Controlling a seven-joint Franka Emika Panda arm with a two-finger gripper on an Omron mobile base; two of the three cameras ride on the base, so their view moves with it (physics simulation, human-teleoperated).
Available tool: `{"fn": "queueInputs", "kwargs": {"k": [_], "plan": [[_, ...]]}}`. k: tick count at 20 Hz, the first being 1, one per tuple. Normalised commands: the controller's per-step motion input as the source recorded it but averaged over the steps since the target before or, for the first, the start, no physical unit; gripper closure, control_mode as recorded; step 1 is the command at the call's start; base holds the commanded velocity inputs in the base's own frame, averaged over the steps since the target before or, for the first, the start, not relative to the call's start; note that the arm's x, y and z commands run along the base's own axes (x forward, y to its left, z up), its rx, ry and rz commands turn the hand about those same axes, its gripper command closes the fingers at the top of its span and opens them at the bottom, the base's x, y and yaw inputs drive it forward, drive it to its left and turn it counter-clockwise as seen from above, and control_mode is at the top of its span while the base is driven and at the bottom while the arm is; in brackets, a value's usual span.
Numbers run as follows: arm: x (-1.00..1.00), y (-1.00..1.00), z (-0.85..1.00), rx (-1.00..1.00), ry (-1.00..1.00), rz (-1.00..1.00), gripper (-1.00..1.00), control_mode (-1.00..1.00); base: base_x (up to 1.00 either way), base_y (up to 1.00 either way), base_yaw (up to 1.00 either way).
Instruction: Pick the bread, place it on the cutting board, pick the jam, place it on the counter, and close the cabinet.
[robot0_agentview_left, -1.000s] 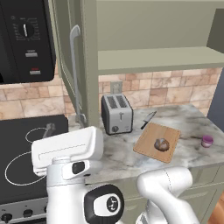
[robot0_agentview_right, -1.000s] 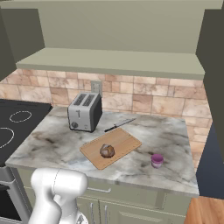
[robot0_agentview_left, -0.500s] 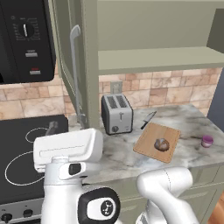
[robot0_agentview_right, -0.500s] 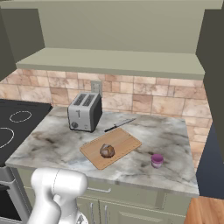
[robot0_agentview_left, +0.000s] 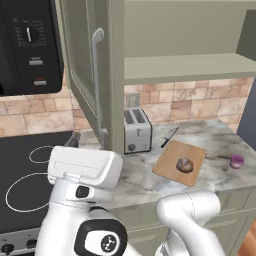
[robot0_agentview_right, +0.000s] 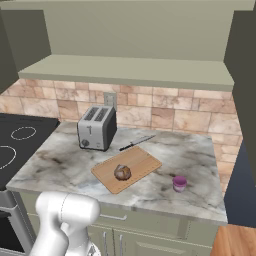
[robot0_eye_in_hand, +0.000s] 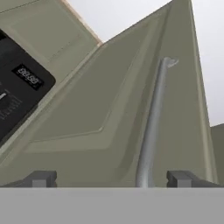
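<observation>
The bread (robot0_agentview_left: 185, 165) (robot0_agentview_right: 122, 172) lies on the cutting board (robot0_agentview_left: 169, 161) (robot0_agentview_right: 144, 162). The purple jam (robot0_agentview_left: 237, 161) (robot0_agentview_right: 179, 183) stands on the counter (robot0_agentview_left: 220, 140) (robot0_agentview_right: 60, 160), right of the board. The cabinet's left door (robot0_agentview_left: 82, 75) (robot0_eye_in_hand: 109, 100) is swung wide open over the counter's left end. My gripper (robot0_eye_in_hand: 111, 178) is open and faces this door from close by. The door's silver handle (robot0_eye_in_hand: 151, 127) (robot0_agentview_left: 97, 80) runs up between my fingertips, nearer the right one. Nothing is held.
A toaster (robot0_agentview_left: 137, 131) (robot0_agentview_right: 97, 128) stands at the back wall, with a knife (robot0_agentview_left: 169, 136) (robot0_agentview_right: 136, 143) beside it. The black stove top (robot0_agentview_left: 25, 165) (robot0_agentview_right: 15, 145) lies to the left. A black microwave (robot0_agentview_left: 30, 45) (robot0_eye_in_hand: 17, 87) hangs above it. The cabinet's right door (robot0_agentview_right: 245, 75) is open too.
My hand has edged slightly to the right, near the open door. Bread and jam have not moved, but the door has swung a little toward closed.
</observation>
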Motion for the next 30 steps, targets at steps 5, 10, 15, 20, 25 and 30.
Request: {"fn": "queueInputs", "kwargs": {"k": [5, 10, 15, 20, 25, 30], "plan": [[0.25, -0.54, 0.00, 0.11, 0.00, -0.06, -1.00, -1.00, 0.00, 0.00, 0.00], [0.33, -0.66, 0.07, 0.19, 0.00, 0.00, -1.00, -1.00, 0.00, 0.00, 0.00], [0.34, -0.65, 0.06, 0.19, 0.00, 0.00, -1.00, -1.00, 0.00, 0.00, 0.00], [0.34, -0.57, 0.02, 0.15, 0.00, 0.00, -1.00, -1.00, 0.00, 0.00, 0.00], [0.34, -0.57, 0.05, 0.13, 0.02, 0.00, -1.00, -1.00, 0.00, 0.00, 0.00], [0.30, -0.54, 0.04, 0.09, 0.05, 0.00, -1.00, -1.00, 0.00, 0.00, 0.00]]}}
